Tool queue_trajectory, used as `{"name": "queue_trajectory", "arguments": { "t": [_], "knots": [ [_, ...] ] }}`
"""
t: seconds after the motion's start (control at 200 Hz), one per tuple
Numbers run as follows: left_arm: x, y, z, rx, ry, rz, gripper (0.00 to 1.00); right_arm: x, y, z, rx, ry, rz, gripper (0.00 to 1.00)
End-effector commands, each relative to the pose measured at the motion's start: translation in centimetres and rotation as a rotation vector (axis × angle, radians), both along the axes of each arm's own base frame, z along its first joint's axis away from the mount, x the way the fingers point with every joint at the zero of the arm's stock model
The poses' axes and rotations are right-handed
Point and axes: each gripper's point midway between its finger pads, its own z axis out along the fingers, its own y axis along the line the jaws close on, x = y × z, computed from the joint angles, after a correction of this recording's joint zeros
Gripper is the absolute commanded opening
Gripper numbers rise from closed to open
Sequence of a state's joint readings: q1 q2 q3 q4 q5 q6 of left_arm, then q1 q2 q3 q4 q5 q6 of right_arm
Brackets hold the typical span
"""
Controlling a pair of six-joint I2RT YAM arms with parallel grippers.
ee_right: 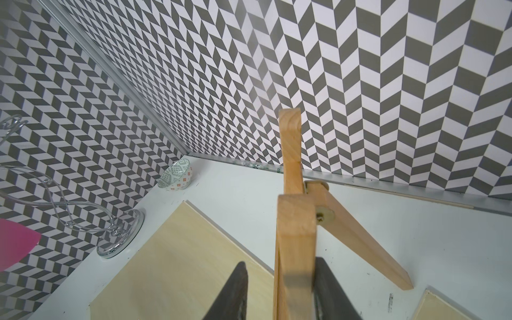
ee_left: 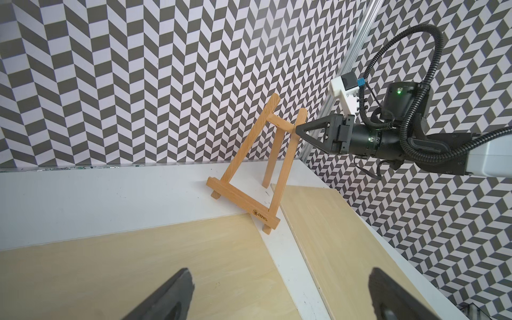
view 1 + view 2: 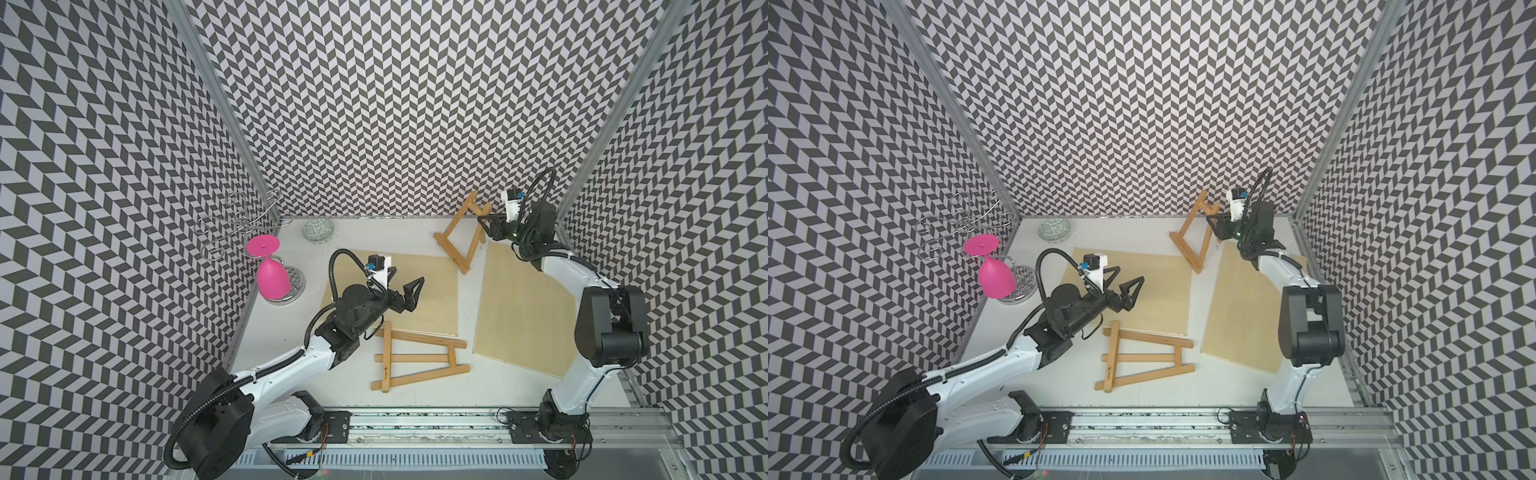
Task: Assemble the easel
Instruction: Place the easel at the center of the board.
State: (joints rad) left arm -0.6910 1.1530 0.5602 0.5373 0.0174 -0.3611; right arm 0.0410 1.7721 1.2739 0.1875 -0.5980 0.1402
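Note:
A small wooden easel (image 3: 459, 232) stands upright at the back right of the table, its hinged rear leg (image 1: 360, 241) spread out behind it. My right gripper (image 3: 484, 220) is at its top. In the right wrist view the jaws straddle one upright (image 1: 295, 235): one finger touches the wood and the other stands apart from it, so the gripper is open. A second wooden easel (image 3: 411, 358) lies flat near the front middle. My left gripper (image 3: 405, 280) hovers wide open and empty over the left wooden board (image 3: 432, 299), just behind the flat easel.
A second wooden board (image 3: 523, 307) lies under the right arm. A patterned bowl (image 3: 318, 230) sits at the back. At the left, a pink glass (image 3: 272, 278) hangs upside down on a wire rack (image 3: 241, 224). Patterned walls close three sides.

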Motion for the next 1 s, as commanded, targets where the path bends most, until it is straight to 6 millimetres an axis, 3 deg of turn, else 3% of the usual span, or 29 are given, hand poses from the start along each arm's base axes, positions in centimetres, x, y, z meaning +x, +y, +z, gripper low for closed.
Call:
{"name": "queue_trajectory", "arguments": {
  "t": [0.0, 0.28, 0.345, 0.596, 0.851, 0.996],
  "knots": [
    [-0.1, 0.2, -0.4, -0.011, 0.012, -0.004, 0.99, -0.6, 0.6, 1.7, 0.013, -0.062, -0.013, 0.37],
    [-0.1, 0.3, -0.7, -0.015, 0.021, -0.004, 0.99, -0.4, 0.7, -1.4, 0.030, 0.004, -0.042, 0.28],
    [0.0, 0.4, -0.8, -0.012, 0.023, -0.003, 0.99, 0.0, 0.7, -1.9, 0.029, 0.022, -0.044, 0.22],
    [0.2, 0.4, -0.7, -0.016, 0.023, -0.002, 0.99, 1.2, 0.6, -2.0, 0.048, 0.031, -0.073, 0.17],
    [0.6, 0.5, -1.1, -0.015, 0.031, 0.001, 0.99, 2.1, 1.5, -1.3, 0.051, 0.013, -0.102, 0.17],
    [0.8, 0.7, -1.1, -0.014, 0.032, 0.005, 0.99, 2.3, 2.1, -0.8, 0.040, 0.012, -0.098, 0.28]
  ]
}}
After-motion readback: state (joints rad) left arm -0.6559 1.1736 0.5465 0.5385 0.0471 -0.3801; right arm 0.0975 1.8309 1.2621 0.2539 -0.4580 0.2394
